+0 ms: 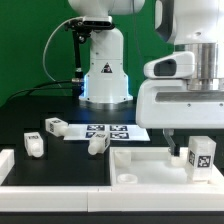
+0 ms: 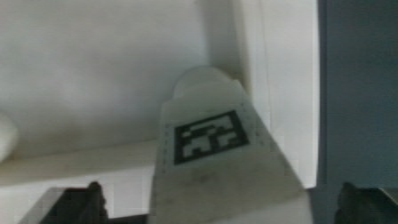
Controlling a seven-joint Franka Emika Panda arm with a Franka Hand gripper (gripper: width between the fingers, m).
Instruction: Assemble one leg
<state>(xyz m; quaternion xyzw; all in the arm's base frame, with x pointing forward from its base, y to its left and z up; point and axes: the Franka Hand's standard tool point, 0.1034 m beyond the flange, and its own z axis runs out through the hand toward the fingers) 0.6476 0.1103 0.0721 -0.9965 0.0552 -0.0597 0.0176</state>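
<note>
In the exterior view no brand name could be read; the only markings were black-and-white square tags, plus a small dark triangular sign on the arm's white base (image 1: 105,75), too small to make out. The gripper (image 1: 190,140) came down at about 3 o'clock in the picture, over the tray (image 1: 135,165), and a tagged leg (image 1: 200,157) stood upright beneath it, inside the tray near its corner on the exterior view's right, with one tag facing the camera. Its lower end was hidden by the tray's front wall, but a fingertip showed to the left of the leg, and the gripper was open, not gripping it. Three more legs lay loose on the dark table (image 1: 30,110): one (image 1: 54,126) at about 9 o'clock, one (image 1: 34,146) lower toward 8 o'clock, and one (image 1: 98,145) just beside the tray's wall on the exterior view's left. The marker board (image 1: 105,131) lay flat between them and the base, several tags showing. A black cable (image 1: 62,50) looped beside the base. In the wrist view the leg (image 2: 214,150) filled the middle, tapering away from the camera, with one blurred tag on its face and the tray's white wall (image 2: 267,50) behind it. Two dark fingers (image 2: 71,205) sat on either side of its near end, but they were open and not pressing against it.
</note>
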